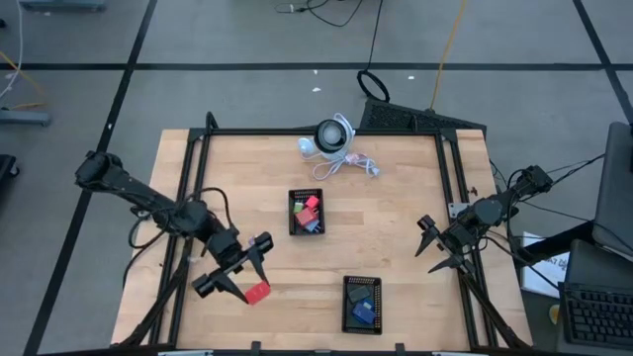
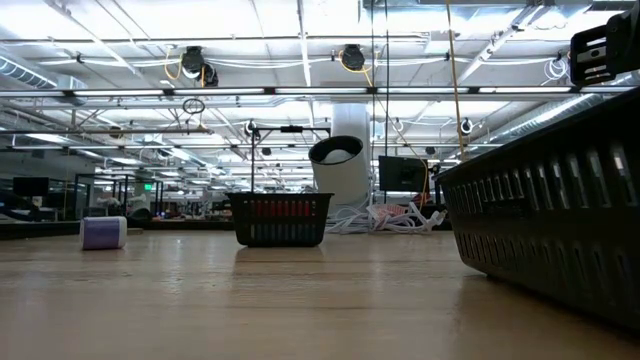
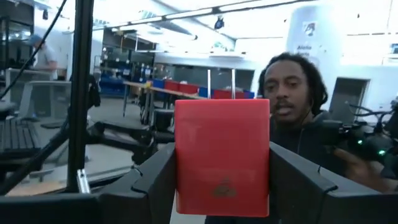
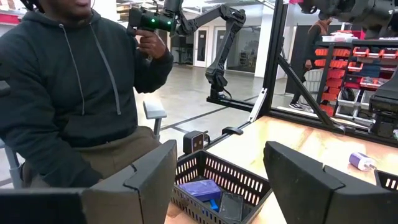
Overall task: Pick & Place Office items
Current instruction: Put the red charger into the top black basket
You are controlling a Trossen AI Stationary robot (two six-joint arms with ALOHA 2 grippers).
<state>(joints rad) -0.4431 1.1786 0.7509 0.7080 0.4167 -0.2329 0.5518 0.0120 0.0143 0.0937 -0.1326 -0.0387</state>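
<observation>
Left claw pinches a red block near the centre tray; right claw waits spread by the tabletop edge.

The high view looks straight down from well above the surface, taking in both arms and 2 black trays. The low view sits at surface height, facing level across toward the room, very near one tray and farther from the other. Each wrist view looks forward between its own fingers, close up; the right one shares the near tray with the high view.
</observation>
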